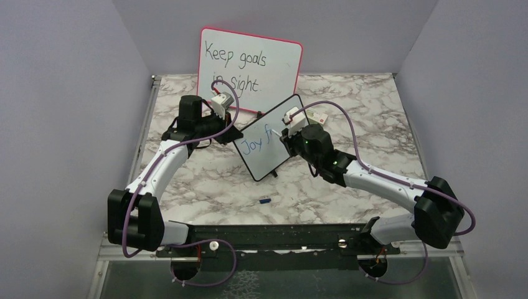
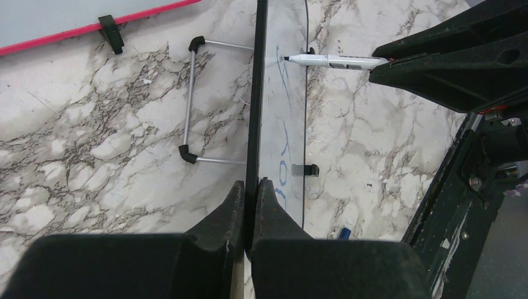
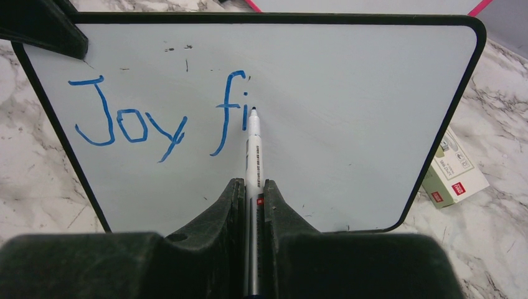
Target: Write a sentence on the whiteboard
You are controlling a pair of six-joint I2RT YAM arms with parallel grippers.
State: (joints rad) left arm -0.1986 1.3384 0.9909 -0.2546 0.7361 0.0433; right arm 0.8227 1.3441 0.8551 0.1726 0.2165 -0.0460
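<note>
**Mid-word on the little board, both pincers busy**

The whiteboard (image 1: pixel 269 161), the small black-framed one, stands propped up in the middle of the marble table (image 1: pixel 205 180). It's landscape. The long edge runs diagonally, left end nearer my bases and right end further back, and the face looks toward my right side. The surface is pale with a few dark specks near the top. The sentence (image 3: pixel 174 138) on it reads "Joy fi" in blue, slanted letters, starting at the left and stopping about mid-board.

My right pincer (image 3: pixel 253 185) is clamped narrow around a white marker (image 3: pixel 252 152). The marker sticks straight out from between the fingers, with its tip on the board at the "i". That arm reaches in from the right with the forearm low over the table, wrist right at the board.

My left pincer (image 2: pixel 251 184) is pinched tight on the board's left edge, frame between the fingers. That arm comes up the left side with the elbow high, then bends in toward the board.

There's a wire stand (image 2: pixel 188 99) on the table behind the board. Behind that, a bigger pink-framed board (image 1: pixel 277 75) has black writing on it. A small box (image 3: pixel 454 177) lies off to the right, and a little blue cap (image 1: pixel 264 201) lies nearer my bases.
</note>
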